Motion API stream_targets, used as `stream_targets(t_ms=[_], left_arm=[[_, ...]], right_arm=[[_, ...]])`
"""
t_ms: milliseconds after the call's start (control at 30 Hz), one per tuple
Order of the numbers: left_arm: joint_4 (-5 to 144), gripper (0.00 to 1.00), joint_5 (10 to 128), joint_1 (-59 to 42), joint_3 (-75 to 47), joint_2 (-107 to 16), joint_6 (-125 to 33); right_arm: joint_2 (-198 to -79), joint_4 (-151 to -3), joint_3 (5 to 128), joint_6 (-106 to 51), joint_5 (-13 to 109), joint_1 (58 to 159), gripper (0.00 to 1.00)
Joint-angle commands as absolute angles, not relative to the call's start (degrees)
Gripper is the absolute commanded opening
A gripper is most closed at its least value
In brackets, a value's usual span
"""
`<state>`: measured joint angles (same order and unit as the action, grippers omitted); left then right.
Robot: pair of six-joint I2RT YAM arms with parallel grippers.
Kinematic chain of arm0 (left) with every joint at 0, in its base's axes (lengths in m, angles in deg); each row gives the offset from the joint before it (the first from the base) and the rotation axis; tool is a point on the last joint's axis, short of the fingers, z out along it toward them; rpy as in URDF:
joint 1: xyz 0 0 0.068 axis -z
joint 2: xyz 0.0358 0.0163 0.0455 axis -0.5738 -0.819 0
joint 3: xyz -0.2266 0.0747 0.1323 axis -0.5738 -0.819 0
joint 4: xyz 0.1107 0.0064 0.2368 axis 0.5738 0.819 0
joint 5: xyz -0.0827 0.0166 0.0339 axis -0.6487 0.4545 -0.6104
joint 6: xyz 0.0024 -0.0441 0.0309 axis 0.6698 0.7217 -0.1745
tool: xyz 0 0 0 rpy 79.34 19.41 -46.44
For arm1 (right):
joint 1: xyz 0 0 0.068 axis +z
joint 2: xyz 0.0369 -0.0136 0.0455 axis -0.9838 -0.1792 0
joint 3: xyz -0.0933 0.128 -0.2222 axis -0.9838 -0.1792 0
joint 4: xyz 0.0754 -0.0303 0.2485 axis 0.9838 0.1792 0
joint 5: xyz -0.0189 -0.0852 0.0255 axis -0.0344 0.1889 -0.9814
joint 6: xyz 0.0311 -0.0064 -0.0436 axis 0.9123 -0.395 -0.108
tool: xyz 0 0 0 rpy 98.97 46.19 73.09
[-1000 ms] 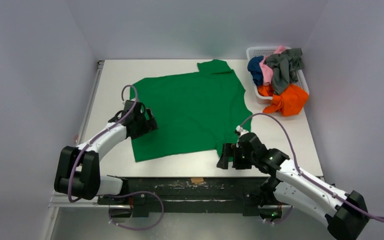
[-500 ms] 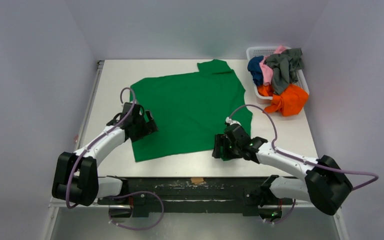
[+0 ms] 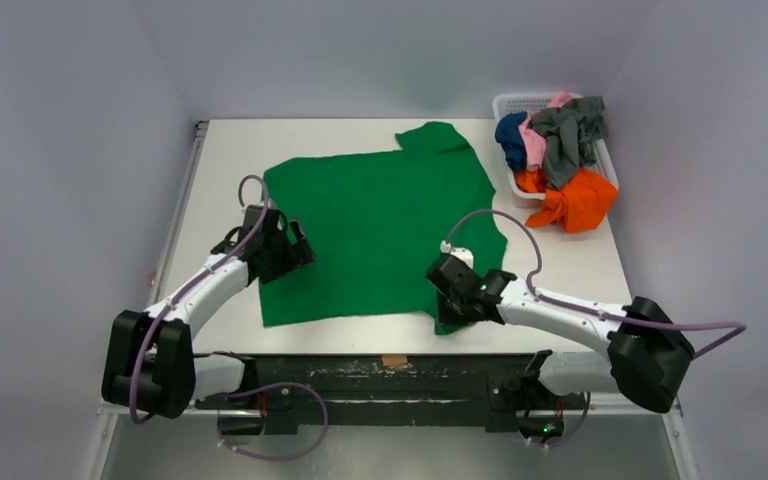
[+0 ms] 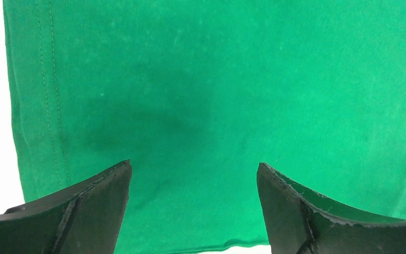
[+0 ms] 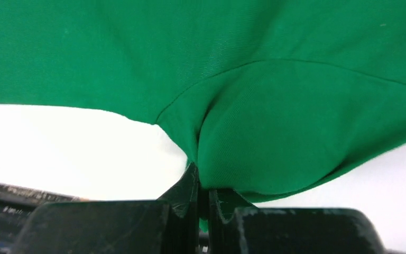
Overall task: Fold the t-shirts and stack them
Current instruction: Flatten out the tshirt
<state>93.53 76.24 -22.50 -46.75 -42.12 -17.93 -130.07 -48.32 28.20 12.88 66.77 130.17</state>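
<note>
A bright green t-shirt [image 3: 380, 225] lies spread flat on the white table [image 3: 220, 150]. My right gripper [image 3: 447, 303] is shut on its near right corner, and the cloth [image 5: 275, 132] bunches up between the jaws in the right wrist view. My left gripper [image 3: 295, 245] stands open over the shirt's left edge; its two fingers [image 4: 90, 206] are wide apart above the green cloth [image 4: 211, 90], with nothing between them. The other t-shirts, orange [image 3: 580, 200], grey [image 3: 565, 135], pink [image 3: 535, 142] and navy blue [image 3: 510, 135], sit heaped in the basket.
A white lattice basket [image 3: 520, 102] stands at the table's back right, with the orange shirt spilling over its near side. The table's near edge [image 3: 390, 345] runs close to my right gripper. Grey walls close in the left and right sides.
My right gripper moved left onto the shirt's near right corner and closed on it, pulling the cloth into a bunch. The left arm barely moved.
</note>
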Motion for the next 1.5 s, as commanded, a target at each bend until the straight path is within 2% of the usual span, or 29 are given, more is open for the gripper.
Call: stream_targets(t_ms=[0,100,200,233,333,400,467,567,667,767,833,967,1100,1133,1233,1267,1467], left_arm=[[93.7,0.86,78.2,-22.5,-46.0,-41.0,-17.1],[95.0,0.86,79.9,-22.5,-45.8,-40.7,-17.0],[96.0,0.86,81.0,-22.4,-45.3,-40.3,-17.0],[96.4,0.86,81.2,-22.5,-45.1,-40.3,-17.0],[97.4,0.85,81.3,-22.5,-44.4,-39.8,-16.9],[97.5,0.86,81.2,-22.4,-44.2,-39.1,-17.1],[97.5,0.86,80.9,-22.4,-44.3,-38.4,-17.1],[97.1,0.86,80.6,-22.4,-44.5,-38.3,-17.1],[95.4,0.86,78.1,-22.5,-44.7,-39.8,-16.9],[93.2,0.86,73.5,-22.4,-45.1,-43.2,-16.1],[91.5,0.86,72.2,-22.4,-45.6,-45.6,-15.4],[90.1,0.86,71.5,-22.4,-43.8,-52.4,-14.6],[88.9,0.86,71.2,-22.5,-41.5,-57.4,-14.0],[88.6,0.86,71.1,-22.5,-40.6,-58.5,-13.8],[90.0,0.86,71.3,-22.6,-37.7,-61.4,-14.2],[90.1,0.86,71.4,-22.6,-37.0,-62.0,-14.2],[91.0,0.86,72.2,-22.9,-33.7,-64.6,-13.6]], right_arm=[[-125.5,-31.3,35.1,20.6,65.0,130.7,0.0],[-123.3,-31.1,33.5,24.7,59.0,130.7,0.01],[-122.6,-36.4,28.5,24.9,49.5,130.8,0.11],[-122.2,-38.5,26.9,23.9,45.4,130.8,0.16],[-119.8,-40.4,25.5,19.8,36.3,130.8,0.43],[-117.4,-35.3,29.1,16.6,38.4,130.9,0.64],[-115.9,-26.5,34.4,15.4,46.7,130.8,0.78],[-114.6,-16.6,38.1,21.1,64.1,130.8,0.92],[-113.1,-21.3,34.0,24.6,68.4,130.3,0.97],[-113.0,-29.4,29.2,25.4,66.2,127.9,0.94],[-114.0,-30.6,27.0,25.3,69.0,124.7,0.9],[-117.6,-40.2,22.0,21.9,69.0,115.2,0.75],[-127.5,-48.5,22.3,19.2,68.2,112.6,0.65],[-130.0,-49.9,23.0,18.7,68.3,112.0,0.58],[-136.7,-46.8,29.1,16.1,71.2,111.3,0.09],[-137.3,-43.3,31.5,15.3,73.3,111.3,0.0],[-136.1,-17.9,44.7,13.5,81.9,111.3,0.0]])
